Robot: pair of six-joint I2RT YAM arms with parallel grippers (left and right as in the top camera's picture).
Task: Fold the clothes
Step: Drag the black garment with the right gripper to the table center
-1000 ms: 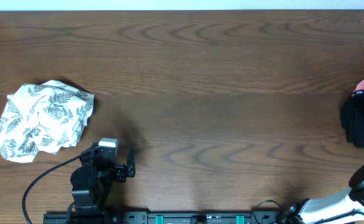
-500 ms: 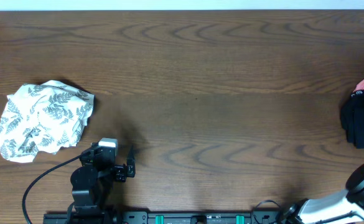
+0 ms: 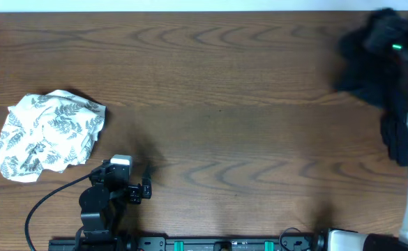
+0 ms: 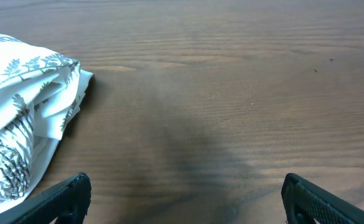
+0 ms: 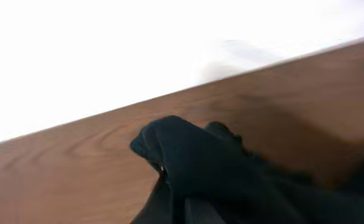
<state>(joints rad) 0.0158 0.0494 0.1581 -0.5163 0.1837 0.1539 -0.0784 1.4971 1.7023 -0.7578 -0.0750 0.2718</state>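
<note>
- Right gripper [image 3: 379,40]: closed. In the wrist view, black fabric bunches directly in front of the camera and hides the fingers; judged a grasp on the shirt [image 5: 200,165].
- Shirt location: far right of the table [image 3: 245,90], near the back edge, held above the wood. The overhead view is blurred there.
- Long axis: cannot tell. The shirt is crumpled, with no collar, sleeve or hem readable.
- Dark pile [image 3: 397,143]: at the right edge, just in front of the right gripper. Whether it is a hanging part of the shirt or a separate garment cannot be told.
- Left gripper [image 4: 186,190]: jaws fully apart, holding nothing, low over the table at front left.
- Nearer arm: right. The left gripper is well apart from the shirt.
- Coming move, judged: carry the shirt left and forward to mid-table for spreading.
- White cloth [image 3: 50,136]: crumpled at far left, just beside the left gripper and well off the carry path.
- Risk, judged: the dark pile may drag along with the shirt.
</note>
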